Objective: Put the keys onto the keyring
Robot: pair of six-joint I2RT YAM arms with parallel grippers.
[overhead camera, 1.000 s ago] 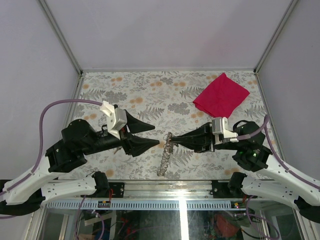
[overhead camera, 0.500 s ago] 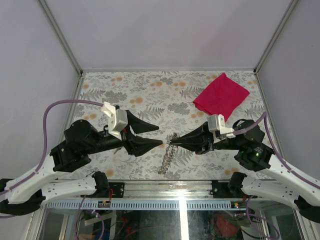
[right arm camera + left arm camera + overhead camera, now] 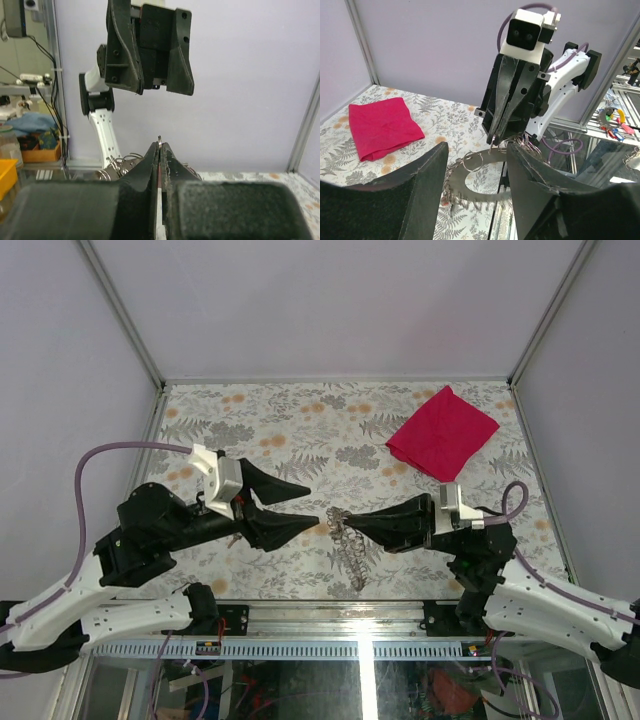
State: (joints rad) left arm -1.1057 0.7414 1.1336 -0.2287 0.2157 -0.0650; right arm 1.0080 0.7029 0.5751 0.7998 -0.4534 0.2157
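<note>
My right gripper (image 3: 347,524) is shut on a small split ring (image 3: 159,140) of the keyring (image 3: 352,552), a flat crescent-shaped metal piece (image 3: 472,193) carrying several small rings. The bunch hangs from its tips above the table. In the left wrist view the right gripper (image 3: 493,142) points down at me with the ring pinched in its tips. My left gripper (image 3: 312,506) is open and empty, its tips just left of the ring, the hanging bunch just beyond them. I cannot make out the keys' coloured heads among the rings.
A red cloth (image 3: 442,432) lies folded at the table's far right, also in the left wrist view (image 3: 382,127). The floral table (image 3: 300,420) ends at a metal rail along the near edge (image 3: 330,615). The left gripper's open jaws fill the upper right wrist view (image 3: 150,45).
The right arm has turned a little, still shut on the ring. The hanging bunch now trails down to the right instead of down to the left. The left gripper has barely moved.
</note>
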